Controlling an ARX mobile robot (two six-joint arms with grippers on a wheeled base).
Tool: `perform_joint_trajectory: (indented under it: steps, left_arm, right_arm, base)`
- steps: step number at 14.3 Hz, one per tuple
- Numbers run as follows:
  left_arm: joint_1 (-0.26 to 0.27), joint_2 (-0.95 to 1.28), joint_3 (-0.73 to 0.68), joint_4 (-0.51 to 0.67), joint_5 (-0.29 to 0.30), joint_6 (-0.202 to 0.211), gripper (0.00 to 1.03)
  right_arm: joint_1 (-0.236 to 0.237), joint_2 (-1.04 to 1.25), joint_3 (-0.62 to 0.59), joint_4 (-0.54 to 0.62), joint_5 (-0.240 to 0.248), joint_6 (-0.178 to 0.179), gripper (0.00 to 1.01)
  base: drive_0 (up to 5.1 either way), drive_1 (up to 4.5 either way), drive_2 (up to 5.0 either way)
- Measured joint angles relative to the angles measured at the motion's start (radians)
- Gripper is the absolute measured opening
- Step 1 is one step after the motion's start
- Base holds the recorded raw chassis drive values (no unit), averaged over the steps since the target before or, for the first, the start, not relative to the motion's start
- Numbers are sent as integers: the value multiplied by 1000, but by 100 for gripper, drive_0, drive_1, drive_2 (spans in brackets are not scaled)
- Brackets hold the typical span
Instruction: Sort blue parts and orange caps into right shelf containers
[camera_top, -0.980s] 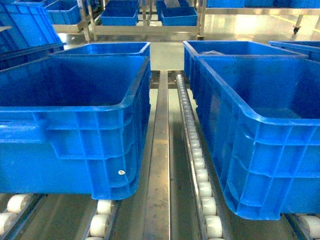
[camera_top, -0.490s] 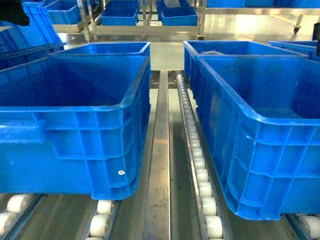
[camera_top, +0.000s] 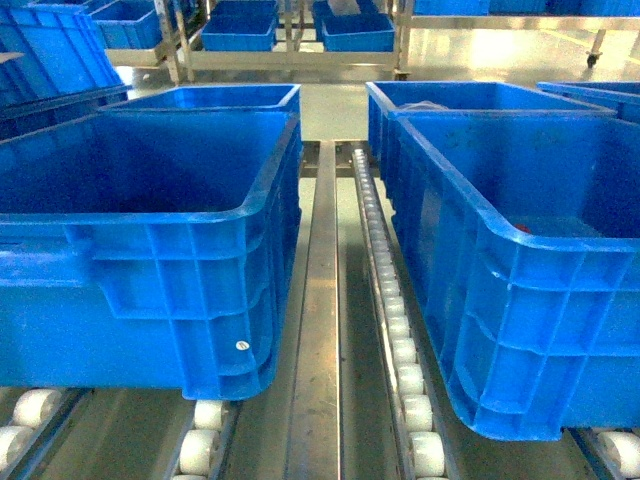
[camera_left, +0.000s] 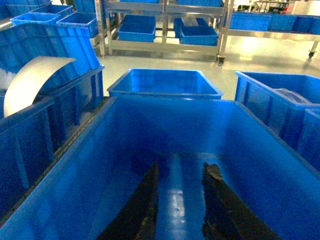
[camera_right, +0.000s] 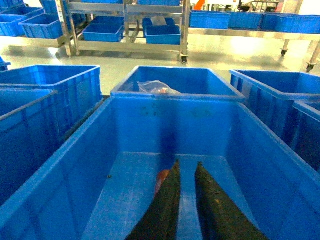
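Two large blue crates on my roller shelf: the left crate (camera_top: 150, 210) and the right crate (camera_top: 520, 260), side by side with a metal rail (camera_top: 318, 330) between them. My left tool (camera_left: 175, 200) is outside the left crate, fingers apart, holding nothing. My right tool (camera_right: 186, 200) is outside the right crate, fingers narrow. One orange cap (camera_right: 163, 178) lies on that crate's floor.
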Motion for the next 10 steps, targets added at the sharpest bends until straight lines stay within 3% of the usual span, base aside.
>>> perform_joint_trajectory:
  steps: [1, 2, 3, 4, 10]
  left_arm:
    - [0, -30, -38, 8, -1, 0, 12]
    - [1, -66, -78, 11, 0, -1, 2]
    - [1, -115, -126, 12, 0, 1, 2]
    - [1, -188, -188, -3, 0, 1, 2]
    - [1, -399, -304, -100, 0, 1, 2]
  right_arm:
    - [-4, -29, -36, 1, -2, 0, 5]
    - [-16, -65, -74, 2, -15, 2, 3]
    - [-55, -112, -113, -3, -67, 3, 2]
    - [-73, -195, -175, -26, -68, 5, 2]
    - [-73, -405, -280, -134, -69, 6, 2]
  base:
    - [0, 0, 0]
    - [0, 0, 0]
    - [0, 0, 0]
    - [0, 0, 0]
    - [0, 0, 0]
